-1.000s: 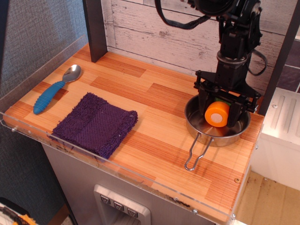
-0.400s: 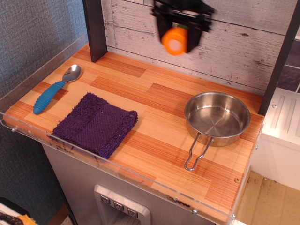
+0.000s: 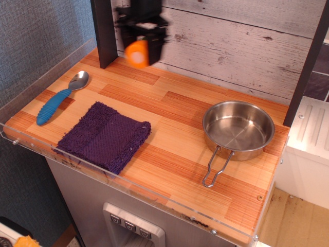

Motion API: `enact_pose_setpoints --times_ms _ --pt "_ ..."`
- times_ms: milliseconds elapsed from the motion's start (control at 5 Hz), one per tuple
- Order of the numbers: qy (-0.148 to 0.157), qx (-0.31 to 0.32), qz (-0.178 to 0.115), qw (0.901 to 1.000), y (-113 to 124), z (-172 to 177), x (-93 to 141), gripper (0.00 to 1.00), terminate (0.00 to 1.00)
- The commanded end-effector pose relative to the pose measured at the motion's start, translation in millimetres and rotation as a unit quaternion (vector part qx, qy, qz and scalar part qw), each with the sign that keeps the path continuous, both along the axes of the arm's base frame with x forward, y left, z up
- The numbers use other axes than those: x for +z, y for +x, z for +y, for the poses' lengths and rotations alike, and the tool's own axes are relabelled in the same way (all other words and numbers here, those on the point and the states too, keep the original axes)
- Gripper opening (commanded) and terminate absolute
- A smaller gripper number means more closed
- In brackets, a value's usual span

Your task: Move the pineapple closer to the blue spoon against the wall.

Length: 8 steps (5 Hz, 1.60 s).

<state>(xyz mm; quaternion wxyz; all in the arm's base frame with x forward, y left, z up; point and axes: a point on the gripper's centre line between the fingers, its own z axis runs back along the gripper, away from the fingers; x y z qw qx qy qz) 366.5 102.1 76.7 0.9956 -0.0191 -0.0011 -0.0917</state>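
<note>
My gripper (image 3: 138,51) is shut on the orange pineapple (image 3: 136,54) and holds it in the air at the back left, in front of the whitewashed plank wall (image 3: 231,36). It is blurred by motion. The blue spoon (image 3: 60,96) lies on the wooden counter at the far left, its silver bowl pointing toward the back. The pineapple hangs above the counter to the right of and behind the spoon.
A purple cloth (image 3: 105,135) lies at the front left. A steel pan (image 3: 238,127) with a wire handle stands at the right. A dark post (image 3: 104,32) stands left of the gripper. A clear rim (image 3: 128,185) runs along the counter's front edge.
The gripper lifted the pineapple out of the steel pan, then carried it left along the wall to the back-left area. The pan now stands empty.
</note>
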Motion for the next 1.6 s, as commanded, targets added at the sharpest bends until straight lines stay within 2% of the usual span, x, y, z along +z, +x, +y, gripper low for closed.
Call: enact_pose_setpoints --times_ms 0,200,600,800,1000,1200,1400 --pt "0.013 0.001 -0.034 0.9993 0.2 31.8 -8.6 0.00 0.00" --pt "0.019 0.000 -0.044 0.9988 17.8 26.4 -17.5 0.00 0.00" --pt "0.020 0.002 -0.033 0.9993 40.6 16.2 -38.5 0.00 0.00" --pt "0.020 -0.002 -0.036 0.9991 42.3 10.0 -31.5 1.00 0.00" --pt "0.021 0.002 -0.056 0.9982 33.3 3.0 -5.0 1.00 0.00" --pt "0.005 0.005 -0.056 0.9984 14.6 -3.9 31.8 1.00 0.00" --pt "0.012 0.003 -0.076 0.9970 -3.9 -15.5 60.7 1.00 0.00"
